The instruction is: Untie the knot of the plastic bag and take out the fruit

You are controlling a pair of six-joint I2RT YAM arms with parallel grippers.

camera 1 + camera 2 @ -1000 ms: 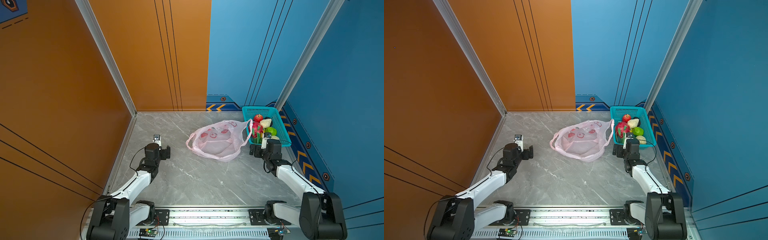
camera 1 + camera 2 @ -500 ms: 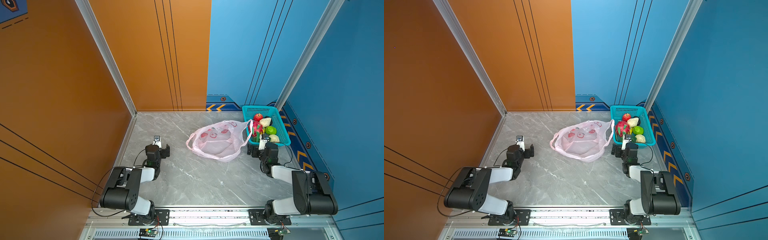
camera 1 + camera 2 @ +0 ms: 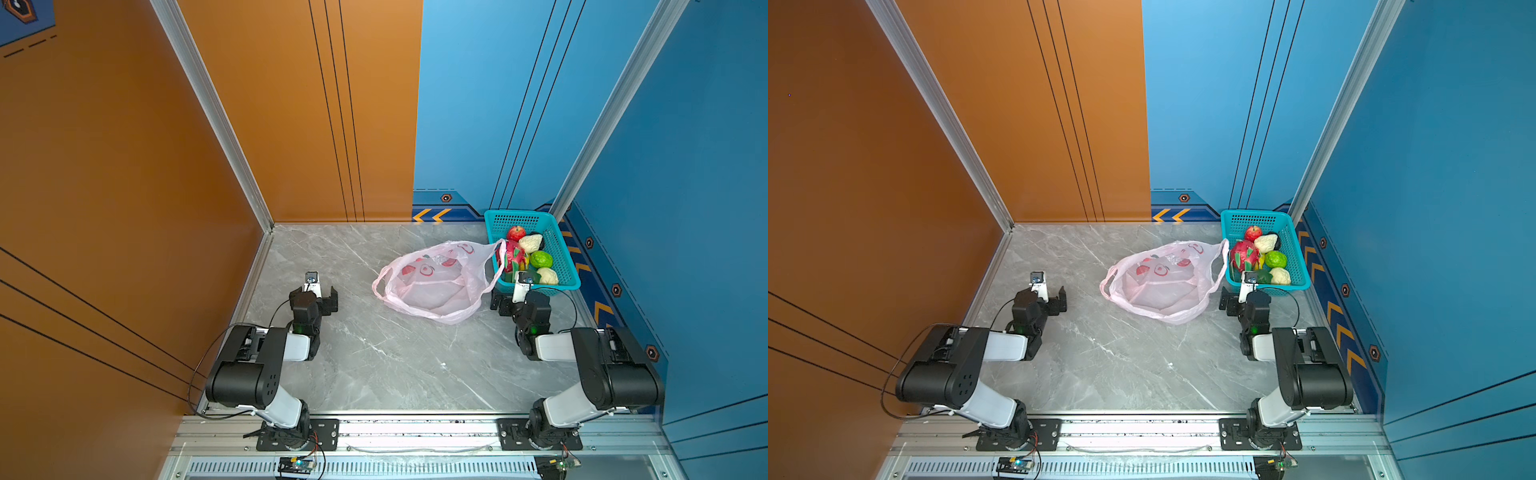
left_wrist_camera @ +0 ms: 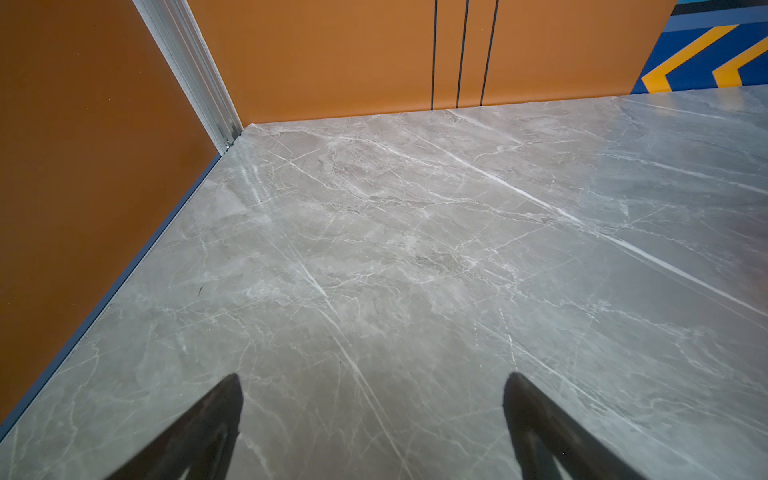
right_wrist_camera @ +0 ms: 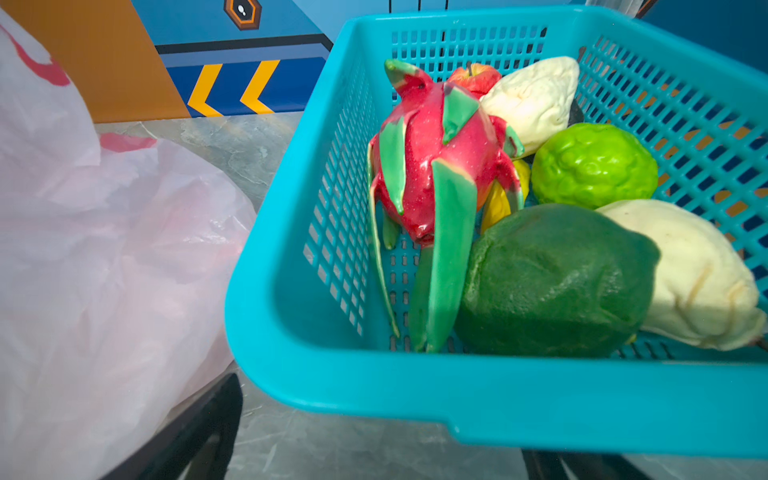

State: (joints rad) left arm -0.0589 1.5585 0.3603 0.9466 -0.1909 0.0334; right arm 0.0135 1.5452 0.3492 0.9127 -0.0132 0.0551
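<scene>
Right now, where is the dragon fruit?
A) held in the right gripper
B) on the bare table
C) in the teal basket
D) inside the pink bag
C: the dragon fruit lies inside the teal basket among the other fruit, while the pink bag lies slack on the table beside the basket.
</scene>
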